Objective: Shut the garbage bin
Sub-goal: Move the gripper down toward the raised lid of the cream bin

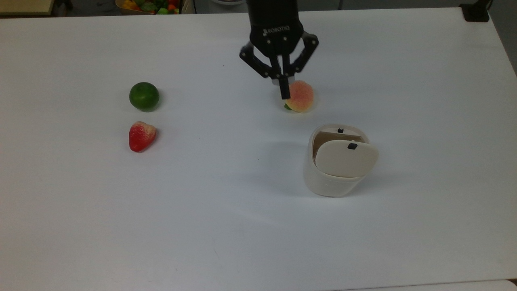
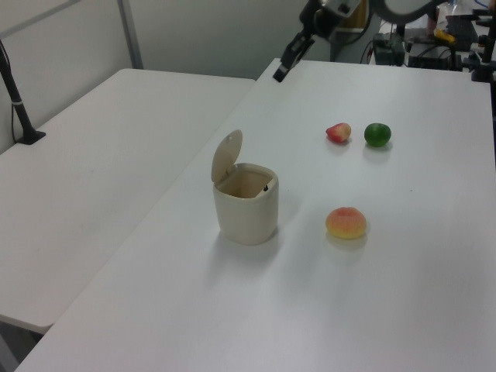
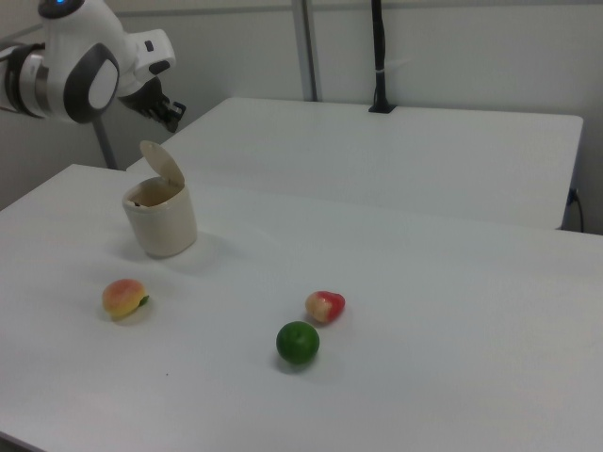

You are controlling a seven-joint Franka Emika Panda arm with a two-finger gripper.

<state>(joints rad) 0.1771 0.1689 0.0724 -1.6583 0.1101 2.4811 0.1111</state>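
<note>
I read "ROBOTIQ" on my black two-finger gripper — fingers pressed together, holding nothing — above the table; the small cream-white plastic garbage bin stands lid-up.

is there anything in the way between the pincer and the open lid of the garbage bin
Nothing visible blocks it. The pincer hangs in the air above the table, apart from the garbage bin, whose lid stands raised. The peach lies low on the table, beside the bin.

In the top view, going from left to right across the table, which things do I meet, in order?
strawberry → lime → gripper → peach → garbage bin, its lid standing open.
</note>
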